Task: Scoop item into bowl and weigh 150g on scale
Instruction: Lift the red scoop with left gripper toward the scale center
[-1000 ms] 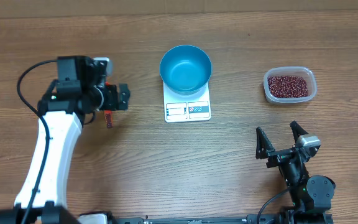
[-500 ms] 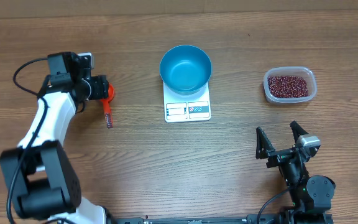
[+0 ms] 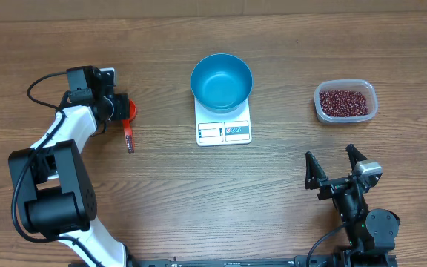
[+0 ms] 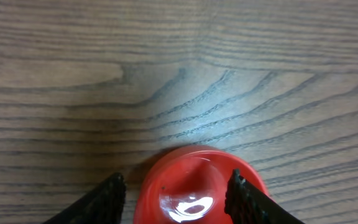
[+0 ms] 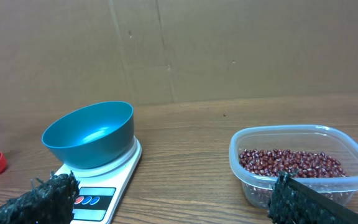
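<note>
The blue bowl [image 3: 222,81] [image 5: 89,134] stands empty on the white scale [image 3: 224,131] [image 5: 95,199] at the table's middle. The red-brown beans [image 3: 342,102] [image 5: 291,163] fill a clear tub [image 3: 321,111] [image 5: 303,132] at the right. A red scoop [image 3: 130,111] [image 4: 197,193] lies on the wood left of the scale, with its handle [image 3: 129,137] pointing toward the front. My left gripper [image 3: 118,109] [image 4: 176,176] straddles the scoop's cup; a narrow gap shows at the left finger, while the right finger overlaps the rim. My right gripper [image 3: 330,153] [image 5: 171,183] is open and empty near the front right.
A brown cardboard wall [image 5: 229,50] runs behind the table's far edge. Bare wood [image 3: 273,178] lies between the scale, the tub and the right arm.
The left gripper came down to the scoop's cup. Its jaws narrowed around the red cup. The right arm has not moved.
</note>
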You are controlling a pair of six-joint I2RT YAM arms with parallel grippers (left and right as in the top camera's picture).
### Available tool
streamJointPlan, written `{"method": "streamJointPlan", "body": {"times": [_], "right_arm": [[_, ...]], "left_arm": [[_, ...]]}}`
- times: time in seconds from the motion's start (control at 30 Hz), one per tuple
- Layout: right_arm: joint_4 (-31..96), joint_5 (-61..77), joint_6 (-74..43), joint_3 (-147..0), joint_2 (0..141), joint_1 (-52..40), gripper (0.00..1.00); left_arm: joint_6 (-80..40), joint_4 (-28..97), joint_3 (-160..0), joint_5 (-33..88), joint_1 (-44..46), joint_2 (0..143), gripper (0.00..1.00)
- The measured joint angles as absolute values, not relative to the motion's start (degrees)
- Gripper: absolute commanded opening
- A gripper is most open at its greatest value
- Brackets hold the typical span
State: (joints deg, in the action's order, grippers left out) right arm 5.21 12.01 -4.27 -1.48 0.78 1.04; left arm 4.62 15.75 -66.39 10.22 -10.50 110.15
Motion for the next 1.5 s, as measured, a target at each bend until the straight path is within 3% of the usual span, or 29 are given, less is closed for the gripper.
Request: {"method": "streamJointPlan", "body": {"times": [0.13, 0.43, 0.73, 0.93, 1.27, 1.5], "right_arm": [[5.2, 12.0, -4.3, -1.5, 0.8, 1.0, 1.00], [5.2, 12.0, -4.3, -1.5, 0.8, 1.0, 1.00], [5.2, 12.0, -4.3, -1.5, 0.8, 1.0, 1.00], [5.2, 12.0, -4.3, -1.5, 0.8, 1.0, 1.00], [5.2, 12.0, -4.3, -1.5, 0.8, 1.0, 1.00], [5.1, 12.0, -4.3, -1.5, 0.8, 1.0, 1.00]], "left_arm": [[4.6, 15.3, -66.4, 9.6, -10.5, 111.6, 0.50], [3.5, 14.0, -66.8, 8.9, -10.5, 113.5, 0.04], [-3.1, 15.9, -68.4, 8.9, -10.5, 113.4, 0.04], [-11.7, 24.9, -72.5, 9.2, -10.5, 108.4, 0.04], [-30.9, 39.8, -75.8, 14.3, -10.5, 87.9, 0.04], [-46.2, 54.5, -75.9, 16.6, -10.5, 84.2, 0.04]]}}
